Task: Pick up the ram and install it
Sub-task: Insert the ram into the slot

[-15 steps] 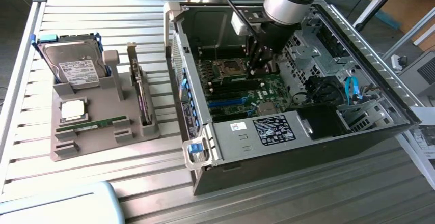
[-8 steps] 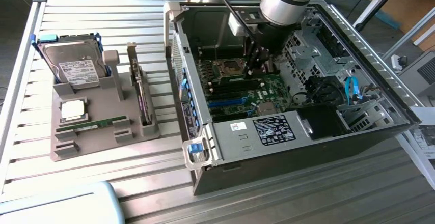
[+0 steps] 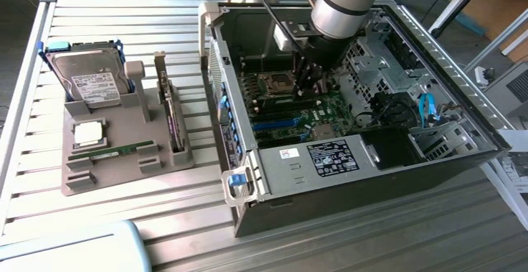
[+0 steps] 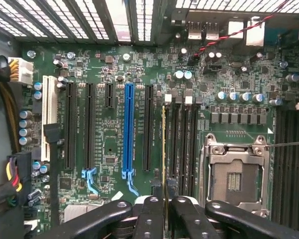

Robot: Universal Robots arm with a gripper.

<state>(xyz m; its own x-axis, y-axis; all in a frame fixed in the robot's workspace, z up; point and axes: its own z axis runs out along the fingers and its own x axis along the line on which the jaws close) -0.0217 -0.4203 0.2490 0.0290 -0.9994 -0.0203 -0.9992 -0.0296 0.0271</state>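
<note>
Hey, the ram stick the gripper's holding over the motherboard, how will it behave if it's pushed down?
The ram shows as a thin edge-on board, so it is probably stiff lengthwise yet apt to flex or crack under sideways force. Pinched at one spot by the gripper, it may pivot. It looks light for its length.

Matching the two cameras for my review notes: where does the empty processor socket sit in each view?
Exterior view: the processor socket lies inside the computer case, just to the exterior view's left of the claw.
Wrist view: the processor socket lies beside the ram gripped in the claw.
Shared landmark: the long blue slot.
</note>
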